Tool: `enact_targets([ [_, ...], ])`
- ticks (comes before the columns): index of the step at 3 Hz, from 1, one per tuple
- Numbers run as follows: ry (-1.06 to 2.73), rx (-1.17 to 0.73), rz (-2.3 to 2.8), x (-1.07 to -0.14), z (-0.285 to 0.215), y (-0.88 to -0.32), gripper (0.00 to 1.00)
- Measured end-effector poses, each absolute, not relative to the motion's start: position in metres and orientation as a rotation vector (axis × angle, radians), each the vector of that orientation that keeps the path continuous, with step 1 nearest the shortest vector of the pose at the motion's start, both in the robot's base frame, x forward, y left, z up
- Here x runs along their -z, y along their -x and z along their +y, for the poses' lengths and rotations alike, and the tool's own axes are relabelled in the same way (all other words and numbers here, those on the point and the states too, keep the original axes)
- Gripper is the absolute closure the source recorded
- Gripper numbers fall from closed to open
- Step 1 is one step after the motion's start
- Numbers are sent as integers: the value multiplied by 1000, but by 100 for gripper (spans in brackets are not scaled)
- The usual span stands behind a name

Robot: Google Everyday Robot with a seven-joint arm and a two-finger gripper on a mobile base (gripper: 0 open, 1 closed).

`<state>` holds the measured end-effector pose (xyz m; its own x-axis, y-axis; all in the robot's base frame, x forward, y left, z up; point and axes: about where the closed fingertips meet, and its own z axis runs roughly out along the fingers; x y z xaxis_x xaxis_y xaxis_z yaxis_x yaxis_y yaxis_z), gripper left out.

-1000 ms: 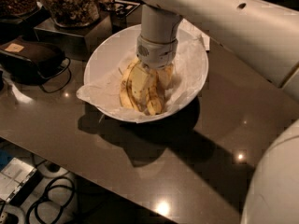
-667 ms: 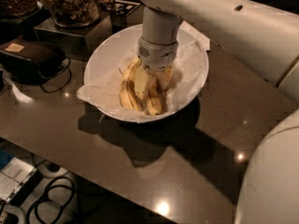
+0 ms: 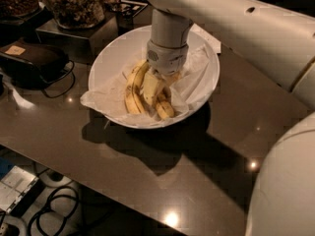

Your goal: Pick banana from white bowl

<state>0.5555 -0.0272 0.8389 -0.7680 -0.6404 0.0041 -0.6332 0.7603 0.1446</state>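
Little has moved since a second ago: the broad, smooth white arm (image 3: 246, 23) stays plunged into the white bowl (image 3: 106, 58), and the fruit lies much as it did. The glossy dark counter (image 3: 221, 151) carries that bowl, wide, shallow and slick, lined with crinkled paper (image 3: 98, 100) that overhangs its left rim. Inside lies the banana (image 3: 150, 87), straightish, thick and soft-skinned, just beside a more curved banana (image 3: 131, 90). The claw (image 3: 160, 76) sits right on top of the banana; whether it has closed on it I cannot tell. The risks, as I judge them: the neighbour may be pinched too, the paper may drag up with the lift, or a hard squeeze may bruise the ripe skin and let it slip.
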Motion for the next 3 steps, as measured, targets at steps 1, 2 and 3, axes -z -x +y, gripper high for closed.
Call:
enact_targets([
  [1, -1073, 209, -2911, -839, -23, -558, 100],
  [2, -1107, 188, -2920, -846, -18, -553, 100],
  [3, -1124, 175, -2923, -852, -15, -549, 100],
])
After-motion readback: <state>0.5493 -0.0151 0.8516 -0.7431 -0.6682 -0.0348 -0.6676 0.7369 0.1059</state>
